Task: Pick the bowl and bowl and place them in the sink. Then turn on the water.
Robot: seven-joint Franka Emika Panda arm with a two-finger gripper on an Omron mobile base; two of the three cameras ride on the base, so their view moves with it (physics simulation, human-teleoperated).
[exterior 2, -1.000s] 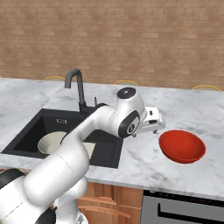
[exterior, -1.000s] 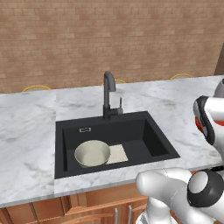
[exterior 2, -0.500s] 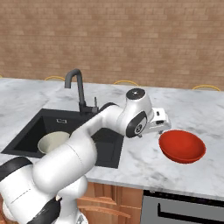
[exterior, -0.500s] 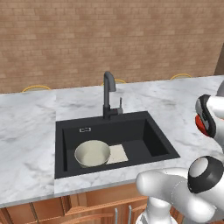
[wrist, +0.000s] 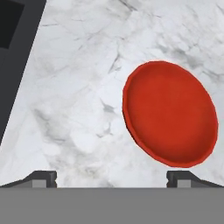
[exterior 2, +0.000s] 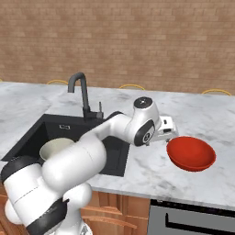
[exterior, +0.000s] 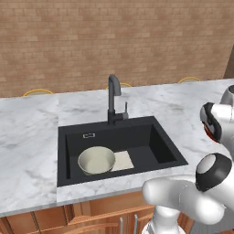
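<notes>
The red bowl (exterior 2: 191,153) sits upright on the marble counter (exterior 2: 137,176) to the right of the sink (exterior 2: 27,133), well clear of the basin's right rim, and nothing touches it. From the hand view it lies ahead of the fingers and off to the right, so the hand is not yet centred over it. The gripper (exterior 2: 170,133) hangs just above and beside the bowl's far-left rim, jaws spread wide and empty; both dark fingertips (wrist: 41,177) stand far apart at the bottom of the hand view with bare marble between them. Over the last second the arm has swung rightward, away from the basin: the hand has travelled only slightly, from a spot already beside the bowl to one a little closer to its rim, while the bowl itself has not moved and the base has held its place. In the sink the cream bowl (exterior: 96,160) rests upright on the floor at the near-left, beside a pale square mat (exterior: 122,161), so the first half of the carrying looks done. The black faucet (exterior: 113,98) stands at the far edge with its small side lever (exterior: 125,109) untouched, and no stream runs. The shift therefore reads as the approach to the second bowl; what remains is to centre on a rim, descend and close, carry it over, then work the lever.
</notes>
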